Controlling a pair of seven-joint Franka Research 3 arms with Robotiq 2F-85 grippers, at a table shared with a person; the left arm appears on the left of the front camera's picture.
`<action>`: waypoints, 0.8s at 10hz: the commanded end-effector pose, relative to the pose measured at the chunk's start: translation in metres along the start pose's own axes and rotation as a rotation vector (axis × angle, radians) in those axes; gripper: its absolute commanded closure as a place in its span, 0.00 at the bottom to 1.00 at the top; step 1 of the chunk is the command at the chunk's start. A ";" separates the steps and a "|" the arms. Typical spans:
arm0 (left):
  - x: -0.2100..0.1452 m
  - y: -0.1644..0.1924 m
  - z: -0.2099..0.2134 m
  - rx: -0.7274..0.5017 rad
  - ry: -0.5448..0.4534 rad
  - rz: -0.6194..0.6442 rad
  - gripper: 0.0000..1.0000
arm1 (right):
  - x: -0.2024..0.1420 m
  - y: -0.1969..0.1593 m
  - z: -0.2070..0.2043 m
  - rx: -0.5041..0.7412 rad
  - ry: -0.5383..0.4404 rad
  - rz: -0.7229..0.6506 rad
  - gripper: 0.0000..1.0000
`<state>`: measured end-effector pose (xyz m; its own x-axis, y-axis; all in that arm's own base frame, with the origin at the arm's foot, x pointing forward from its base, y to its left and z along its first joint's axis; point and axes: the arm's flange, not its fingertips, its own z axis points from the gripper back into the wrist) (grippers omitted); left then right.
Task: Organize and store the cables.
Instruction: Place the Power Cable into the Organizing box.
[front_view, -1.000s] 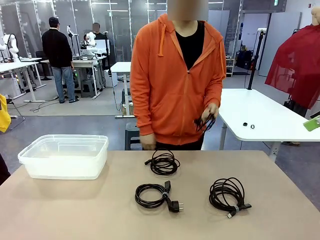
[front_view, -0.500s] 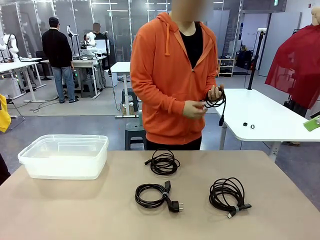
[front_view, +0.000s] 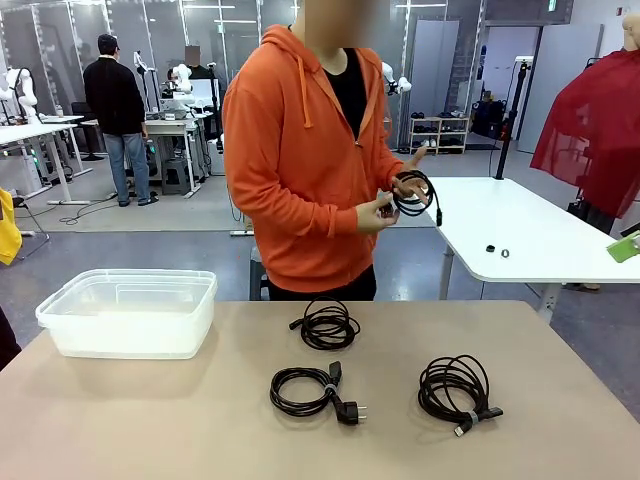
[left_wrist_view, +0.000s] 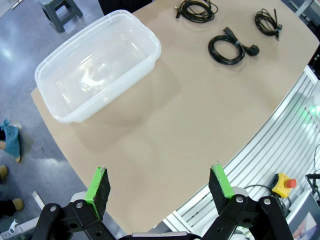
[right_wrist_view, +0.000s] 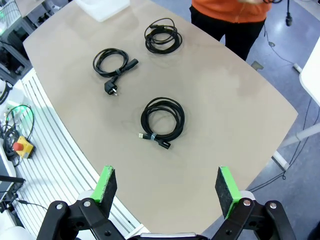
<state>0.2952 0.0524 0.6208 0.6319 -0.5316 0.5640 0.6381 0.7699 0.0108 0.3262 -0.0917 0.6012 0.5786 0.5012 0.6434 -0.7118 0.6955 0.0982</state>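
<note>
Three coiled black cables lie on the tan table: one at the far middle (front_view: 324, 325) (right_wrist_view: 162, 36) (left_wrist_view: 197, 8), one nearer with a plug (front_view: 312, 391) (right_wrist_view: 112, 63) (left_wrist_view: 230, 46), and one at the right (front_view: 455, 389) (right_wrist_view: 162, 120) (left_wrist_view: 267, 21). A person in an orange hoodie at the far side holds another coiled cable (front_view: 413, 194) in both hands, above the table. My left gripper (left_wrist_view: 159, 191) is open, high above the table's near left edge. High above the table's near right edge, my right gripper (right_wrist_view: 165, 192) is open with nothing between its fingers.
A clear plastic bin (front_view: 130, 312) (left_wrist_view: 97, 62) stands at the table's far left. A white table (front_view: 520, 235) is behind on the right. A ribbed metal frame with a yellow-and-red button (left_wrist_view: 283, 184) runs along the robot's side.
The person has stepped to the picture's left, turned sideways and raised the coiled cable from waist to chest height, working it with both hands. The grippers and table cables are as before.
</note>
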 end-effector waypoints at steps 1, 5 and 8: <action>0.001 -0.001 0.000 -0.002 0.000 -0.002 0.00 | -0.001 0.000 0.000 0.008 -0.003 0.011 0.00; 0.001 -0.001 0.000 -0.002 0.000 -0.002 0.00 | -0.001 0.000 0.000 0.008 -0.003 0.011 0.00; 0.001 -0.001 0.000 -0.002 0.000 -0.002 0.00 | -0.001 0.000 0.000 0.008 -0.003 0.011 0.00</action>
<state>0.2952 0.0524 0.6208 0.6319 -0.5316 0.5640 0.6381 0.7699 0.0108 0.3262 -0.0917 0.6012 0.5786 0.5013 0.6434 -0.7117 0.6955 0.0982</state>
